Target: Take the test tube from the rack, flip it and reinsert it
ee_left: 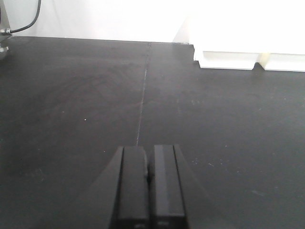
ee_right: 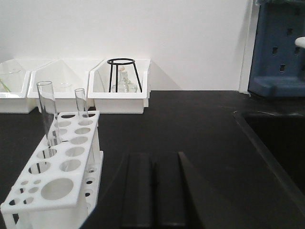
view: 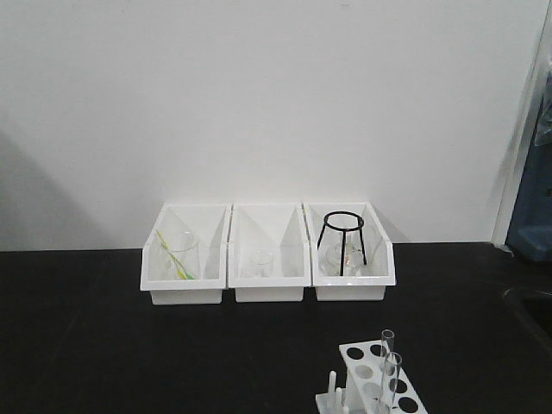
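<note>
Near the table's front right edge stands the rack (view: 373,379), with the test tube (ee_right: 47,113) and its twin (ee_right: 81,103) upright in holes in different rows. Both the left gripper (ee_left: 148,183) and the right gripper (ee_right: 153,188) are clenched, grasping nothing, low over the black table (ee_left: 71,105).

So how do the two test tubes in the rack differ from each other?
In the right wrist view, the nearer tube looks wider and rises higher in the picture than the farther tube. The nearer tube sits mid-rack; the farther tube stands at the end by the bins. Both are clear, upright, open end up and untouched.
</note>
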Robot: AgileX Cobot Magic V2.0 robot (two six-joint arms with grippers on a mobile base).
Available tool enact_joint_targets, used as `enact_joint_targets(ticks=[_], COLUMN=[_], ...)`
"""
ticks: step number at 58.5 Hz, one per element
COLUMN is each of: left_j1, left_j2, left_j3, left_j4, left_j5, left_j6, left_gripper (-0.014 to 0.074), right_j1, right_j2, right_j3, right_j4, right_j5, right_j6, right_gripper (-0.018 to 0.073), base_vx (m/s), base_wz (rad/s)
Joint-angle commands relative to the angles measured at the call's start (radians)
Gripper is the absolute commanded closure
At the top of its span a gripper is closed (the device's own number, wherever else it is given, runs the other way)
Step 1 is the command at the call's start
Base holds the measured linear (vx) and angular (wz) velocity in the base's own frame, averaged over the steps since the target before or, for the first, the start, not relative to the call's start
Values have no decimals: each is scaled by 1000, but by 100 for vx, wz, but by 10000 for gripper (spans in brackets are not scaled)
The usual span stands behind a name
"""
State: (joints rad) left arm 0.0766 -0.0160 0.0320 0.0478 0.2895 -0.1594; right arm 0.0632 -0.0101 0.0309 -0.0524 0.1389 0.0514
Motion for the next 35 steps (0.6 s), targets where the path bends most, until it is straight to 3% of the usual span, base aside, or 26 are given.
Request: enact_joint_targets(ticks=[1, 35], left_j1=[-7, -7], left_j2=[-11, -11], left_j3=[0, 0], left_j4=[-4, -4], left_j5=[-87, -87], left_j6=[0, 0], left_gripper=[603, 603], right_j1=[-4, -4], right_j2=[-11, -11], right_j3=[1, 1], right_j4=[-9, -9], right_j5=[-78, -78], right_j6=[-6, -6], right_gripper=[571, 571], base_vx=[0, 0], base_wz=[0, 0])
